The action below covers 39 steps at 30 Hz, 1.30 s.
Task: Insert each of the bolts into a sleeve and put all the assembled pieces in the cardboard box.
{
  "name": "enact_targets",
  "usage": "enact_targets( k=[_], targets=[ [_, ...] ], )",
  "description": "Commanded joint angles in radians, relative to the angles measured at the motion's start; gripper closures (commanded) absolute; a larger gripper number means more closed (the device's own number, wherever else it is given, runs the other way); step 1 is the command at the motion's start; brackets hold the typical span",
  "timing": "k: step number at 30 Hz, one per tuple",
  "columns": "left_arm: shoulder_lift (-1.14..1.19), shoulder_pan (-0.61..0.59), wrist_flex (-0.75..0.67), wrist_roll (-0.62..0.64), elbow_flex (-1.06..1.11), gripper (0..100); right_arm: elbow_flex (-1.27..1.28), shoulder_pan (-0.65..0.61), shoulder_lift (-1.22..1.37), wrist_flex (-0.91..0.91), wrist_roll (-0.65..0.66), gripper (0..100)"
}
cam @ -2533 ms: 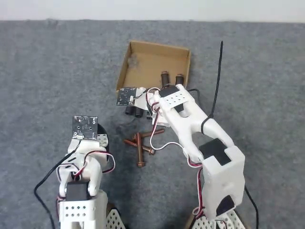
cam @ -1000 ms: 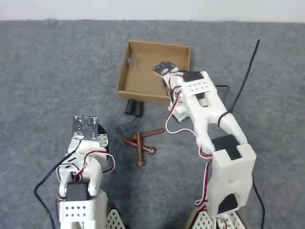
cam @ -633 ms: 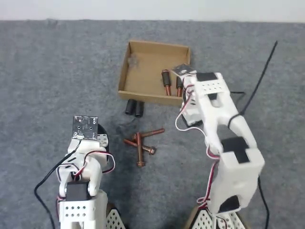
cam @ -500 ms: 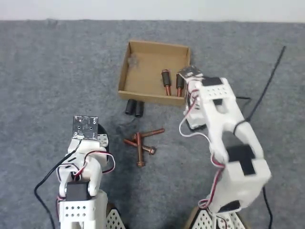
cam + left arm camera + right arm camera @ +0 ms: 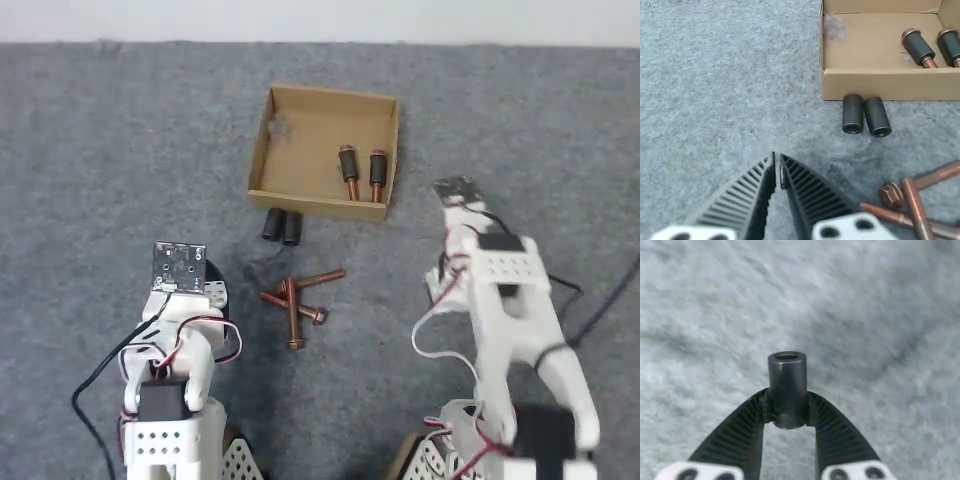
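Two assembled pieces (image 5: 349, 176), each a copper bolt pushed through a black sleeve, lie side by side on the floor of the cardboard box (image 5: 300, 140), close to its right wall and roughly parallel to it. Just outside the box's near wall, two loose sleeves (image 5: 282, 227) lie on the grey carpeted tabletop (image 5: 120, 150), touching each other and very near or against the cardboard; the left wrist view shows their open ends turned away from the box. Nearer the arms, several bare bolts (image 5: 296, 300) lie in a small crossed heap, well apart from the box and between the two arms. The left tool (image 5: 777, 159) sits low over the tabletop short of the loose sleeves, its ribbed fingers drawn together to a thin slit with nothing between them. The right arm (image 5: 505, 300) is off to the right of the box and the bolts. The right tool (image 5: 787, 399) is clamped on a black sleeve (image 5: 787, 372), gripping it near one end so that the hollow far end juts out past the fingertips, with bare carpet beneath it.
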Motion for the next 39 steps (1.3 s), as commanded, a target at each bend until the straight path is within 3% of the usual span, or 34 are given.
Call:
enact_targets(
  k=[1, 11, 23, 34, 39],
  targets=[
    [-0.018, 0.006, -0.034, -0.006, -0.018, 99, 0.080, 0.073, -0.143, -0.045, -0.006, 99.1],
    [-0.023, 0.123, 0.083, -0.006, -0.018, 99, 0.402, 0.211, -0.377, -0.202, 0.140, 99.1],
    [-0.018, 0.117, 0.089, 0.037, -0.030, 99, 0.427, 0.214, -0.414, -0.206, 0.155, 99.1],
    [-0.014, 0.124, 0.181, 0.063, -0.197, 99, 0.427, 0.214, -0.409, -0.216, 0.155, 99.1],
    [0.138, 0.126, 0.175, 0.063, -0.278, 99, 0.427, 0.214, -0.409, -0.217, 0.155, 99.1]
  ],
)
